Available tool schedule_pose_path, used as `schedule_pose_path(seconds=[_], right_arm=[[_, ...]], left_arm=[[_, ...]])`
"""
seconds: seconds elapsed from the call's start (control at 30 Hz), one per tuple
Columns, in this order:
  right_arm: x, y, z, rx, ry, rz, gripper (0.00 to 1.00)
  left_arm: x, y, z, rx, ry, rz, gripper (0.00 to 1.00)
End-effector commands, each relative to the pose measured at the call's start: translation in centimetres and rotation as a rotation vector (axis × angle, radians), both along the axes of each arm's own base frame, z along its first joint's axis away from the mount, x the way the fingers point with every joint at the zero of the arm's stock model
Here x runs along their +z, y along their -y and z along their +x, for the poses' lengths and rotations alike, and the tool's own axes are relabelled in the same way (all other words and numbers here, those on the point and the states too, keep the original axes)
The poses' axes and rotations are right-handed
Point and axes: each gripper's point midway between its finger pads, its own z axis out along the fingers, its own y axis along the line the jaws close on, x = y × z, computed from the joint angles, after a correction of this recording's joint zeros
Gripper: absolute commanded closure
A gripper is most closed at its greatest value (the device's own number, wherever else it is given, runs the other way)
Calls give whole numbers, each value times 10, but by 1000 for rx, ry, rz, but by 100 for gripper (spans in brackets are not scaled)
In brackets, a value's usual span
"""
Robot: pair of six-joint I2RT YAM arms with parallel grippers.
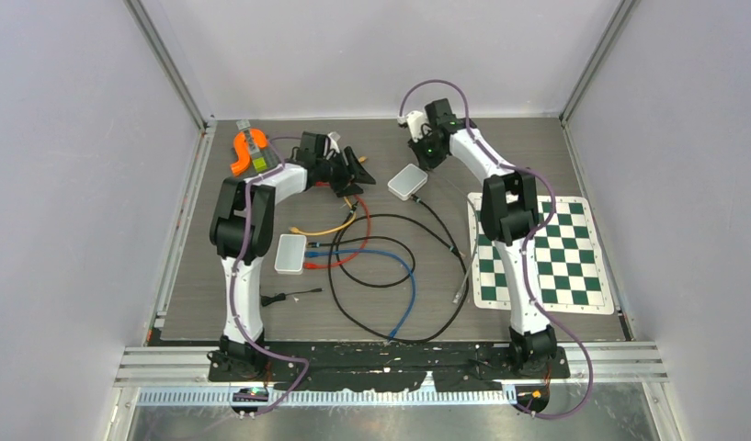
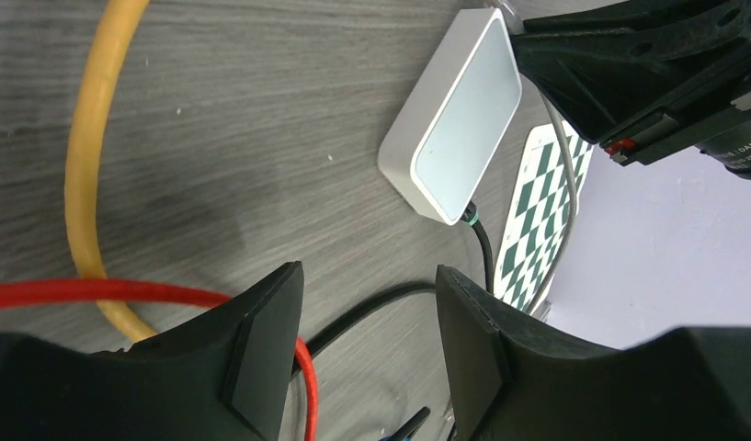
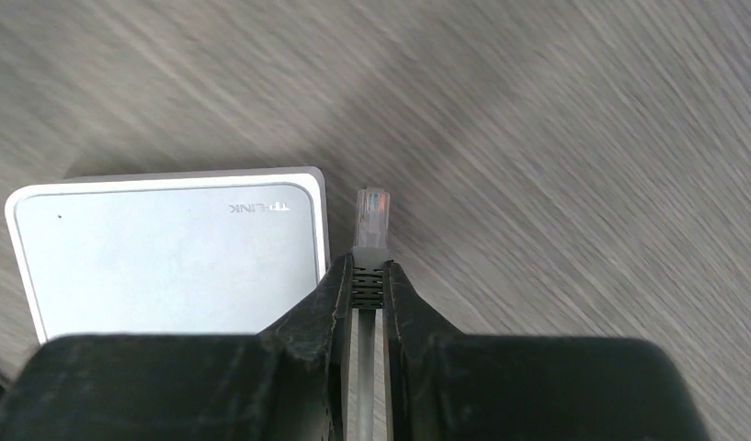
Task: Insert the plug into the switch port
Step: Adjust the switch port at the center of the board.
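Right of the white TP-Link switch point(image 1: 408, 182) in the overhead view, and nearer the arm bases, sits the green-and-white chessboard mat point(image 1: 546, 253). Over on the switch's left, the left gripper point(image 2: 367, 308) hangs with jaws apart and empty, above the red cable point(image 2: 96, 294) and yellow cable point(image 2: 77, 184). Just beside the switch's edge, the right gripper point(image 3: 369, 271) is clamped on the clear RJ45 plug point(image 3: 372, 216), tip poking past the fingertips, outside the switch.
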Motion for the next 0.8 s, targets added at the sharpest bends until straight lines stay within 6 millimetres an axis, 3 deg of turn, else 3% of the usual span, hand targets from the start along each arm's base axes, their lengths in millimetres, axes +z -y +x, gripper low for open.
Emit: schedule_pose_path(seconds=[0.0,0.07,0.2,0.43,0.57,0.6,0.63,0.67,0.77], right_arm=[[40,-42,-11,159,79,12,95],[44,-53,-17,186,76,40,95],[54,-58,-19,190,113,20,95],[84,-42,-21,136,213,-2,95],[99,-36,-34,144,238,13,95],[87,-35,-43,157,212,12,95],[93,-35,-45,164,230,21,95],[80,-33,-54,172,201,15,95],[78,-29,-59,146,217,26,95]], left_arm=[[27,-7,-11,-43,67,24,42],[25,-7,-12,-49,73,31,41],[25,-4,-12,-77,86,20,41],[24,4,-4,-113,89,1,41],[14,4,-2,-116,62,7,42],[11,5,-1,-118,58,5,42],[11,6,-1,-120,58,3,42],[12,6,1,-123,61,0,43],[13,7,4,-127,61,2,44]])
